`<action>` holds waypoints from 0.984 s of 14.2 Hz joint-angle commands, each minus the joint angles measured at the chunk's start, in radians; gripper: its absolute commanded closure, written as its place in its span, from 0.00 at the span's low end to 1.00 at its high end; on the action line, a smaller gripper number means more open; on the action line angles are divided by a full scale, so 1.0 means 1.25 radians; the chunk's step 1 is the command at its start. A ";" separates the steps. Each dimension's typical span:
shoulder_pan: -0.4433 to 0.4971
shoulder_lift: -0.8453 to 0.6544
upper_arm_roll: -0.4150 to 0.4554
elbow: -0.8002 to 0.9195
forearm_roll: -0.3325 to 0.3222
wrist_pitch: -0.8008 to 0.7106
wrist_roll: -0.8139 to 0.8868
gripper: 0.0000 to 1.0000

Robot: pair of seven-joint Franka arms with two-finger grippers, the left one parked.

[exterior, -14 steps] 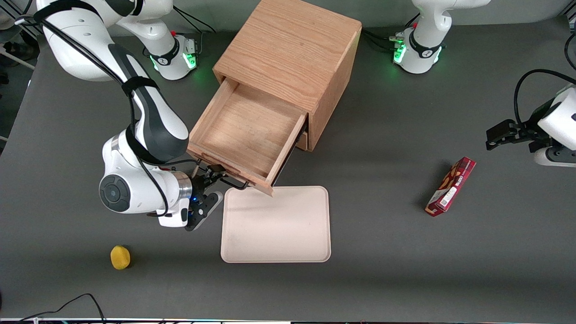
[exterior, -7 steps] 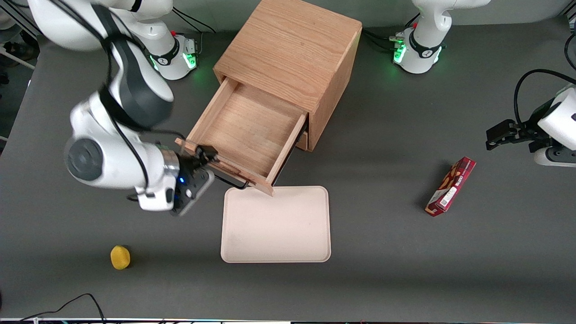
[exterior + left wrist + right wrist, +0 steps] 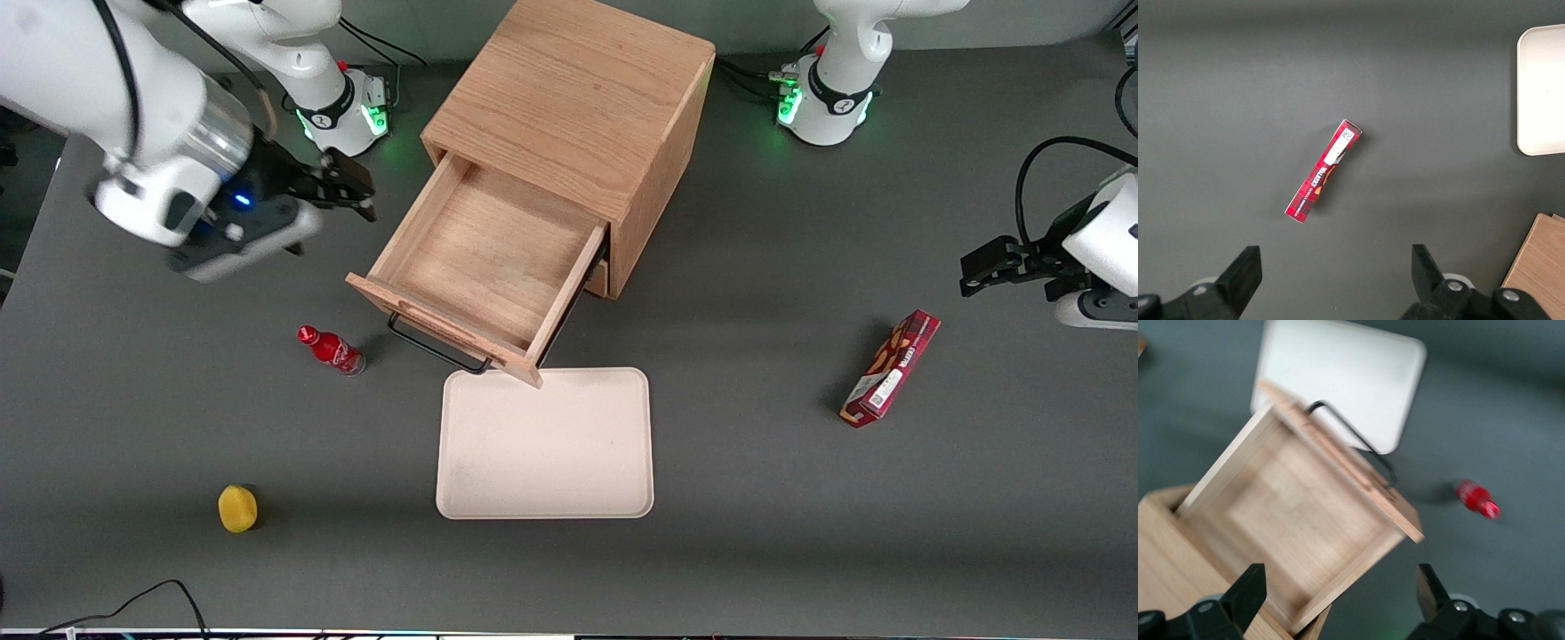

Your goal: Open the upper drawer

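Observation:
The upper drawer [image 3: 484, 253] of the oak cabinet [image 3: 578, 89] stands pulled far out, and its wide tray is empty. Its thin black handle [image 3: 436, 348] sticks out from the drawer front, close to the tray's rim. My gripper [image 3: 360, 191] hangs open in the air beside the drawer, toward the working arm's end of the table and well apart from the handle. The right wrist view looks down on the drawer [image 3: 1298, 520] and the handle [image 3: 1351, 440], with the gripper [image 3: 1338, 600] open and nothing between its fingers.
A cream tray [image 3: 544, 480] lies in front of the drawer. A small red bottle [image 3: 331, 349] stands on the table beside the drawer front. A yellow object [image 3: 237, 508] sits nearer the camera. A red box [image 3: 890, 368] lies toward the parked arm's end.
My gripper has let go of the handle, risen and drawn away from the camera alongside the drawer. The red bottle, hidden under the arm before, now shows. The drawer stays open.

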 commanded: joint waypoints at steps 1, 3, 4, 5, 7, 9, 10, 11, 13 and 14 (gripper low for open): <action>-0.008 -0.040 -0.051 -0.028 -0.120 0.003 0.076 0.00; -0.008 -0.057 -0.107 -0.033 -0.112 -0.037 0.065 0.00; -0.008 -0.071 -0.129 -0.044 -0.112 -0.060 0.062 0.00; -0.009 -0.096 -0.153 -0.069 -0.112 -0.066 0.062 0.00; -0.008 -0.159 -0.225 -0.163 -0.083 -0.042 0.060 0.00; -0.008 -0.243 -0.291 -0.297 -0.051 0.020 0.021 0.00; -0.008 -0.286 -0.309 -0.375 -0.051 0.065 -0.016 0.00; -0.008 -0.330 -0.325 -0.451 -0.051 0.107 -0.027 0.00; -0.008 -0.372 -0.328 -0.534 -0.052 0.158 -0.028 0.00; -0.008 -0.365 -0.330 -0.529 -0.053 0.157 -0.035 0.00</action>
